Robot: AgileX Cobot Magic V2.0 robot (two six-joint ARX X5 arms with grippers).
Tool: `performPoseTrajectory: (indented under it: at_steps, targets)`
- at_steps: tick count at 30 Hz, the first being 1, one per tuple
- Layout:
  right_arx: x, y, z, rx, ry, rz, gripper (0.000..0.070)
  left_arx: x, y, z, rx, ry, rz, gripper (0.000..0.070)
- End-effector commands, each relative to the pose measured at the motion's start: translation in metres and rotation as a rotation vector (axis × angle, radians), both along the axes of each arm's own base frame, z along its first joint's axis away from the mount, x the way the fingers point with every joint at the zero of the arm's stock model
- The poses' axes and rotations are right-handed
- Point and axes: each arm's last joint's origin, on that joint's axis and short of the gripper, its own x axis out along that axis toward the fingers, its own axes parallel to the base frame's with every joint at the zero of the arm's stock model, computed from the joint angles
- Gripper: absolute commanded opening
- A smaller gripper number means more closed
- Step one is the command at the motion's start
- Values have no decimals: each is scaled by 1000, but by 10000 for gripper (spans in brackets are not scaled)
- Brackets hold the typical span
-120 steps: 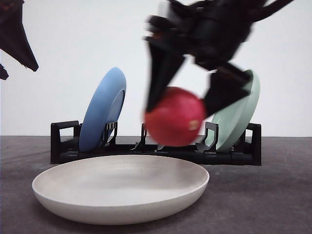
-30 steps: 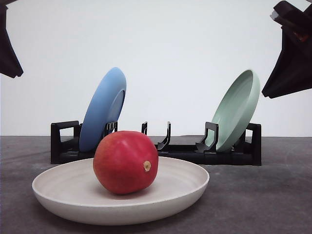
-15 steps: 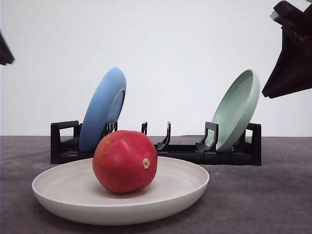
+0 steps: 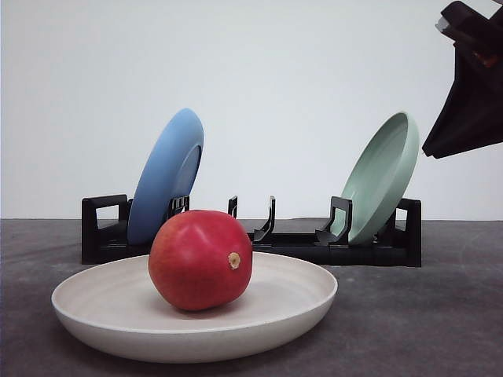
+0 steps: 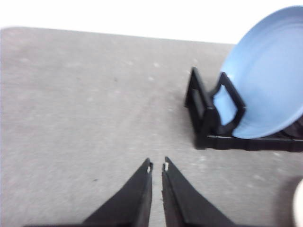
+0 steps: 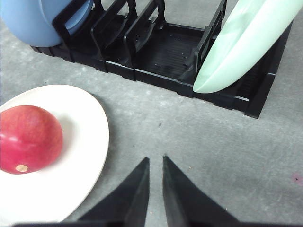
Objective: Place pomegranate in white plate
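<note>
The pomegranate (image 4: 200, 260) rests inside the white plate (image 4: 306, 302), stem nub toward 3 o'clock; the placing looks done; left pincer (image 5: 156, 166) and right pincer (image 6: 155, 160) are both nearly together, empty, above the counter (image 6: 199, 142).

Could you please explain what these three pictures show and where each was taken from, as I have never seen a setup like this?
This is a two-armed table robot. One camera looks forward over the grey table; the other two sit on the wrists, looking down past each arm's fingers. In the front view a red pomegranate rests in a white plate. Behind it a black rack holds a blue plate and a pale green plate on edge. The left gripper and the right gripper are black pincers with fingers nearly together over bare table. Neither holds anything, so the fruit appears already placed.
</note>
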Motion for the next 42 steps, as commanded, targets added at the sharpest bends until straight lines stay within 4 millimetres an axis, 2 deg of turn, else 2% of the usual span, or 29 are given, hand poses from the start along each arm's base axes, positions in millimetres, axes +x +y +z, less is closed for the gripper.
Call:
performPoseTrajectory:
  at_steps: [1,11,16,36,38,42]
  targets:
    - [1,1,0,-3,-8,8,45,-2,1,-6,7,-31,14,17]
    - [1,1,0,-3,-8,8,45,-2,4,-37,25,-36,65,17]
    - [1,1,1,-2,-10,8,45,-1,4,-36,58,-81,61,17]
    - [1,1,1,-6,-20,12,45,-1,4,-36,58,-81,61,17]
    - [-1,-3,4,-90,-92,30,45,-1,4,-36,58,-80,61,17]
    - [-11,-17,5,-129,-183,8,45,-1,4,-36,58,-81,61,17]
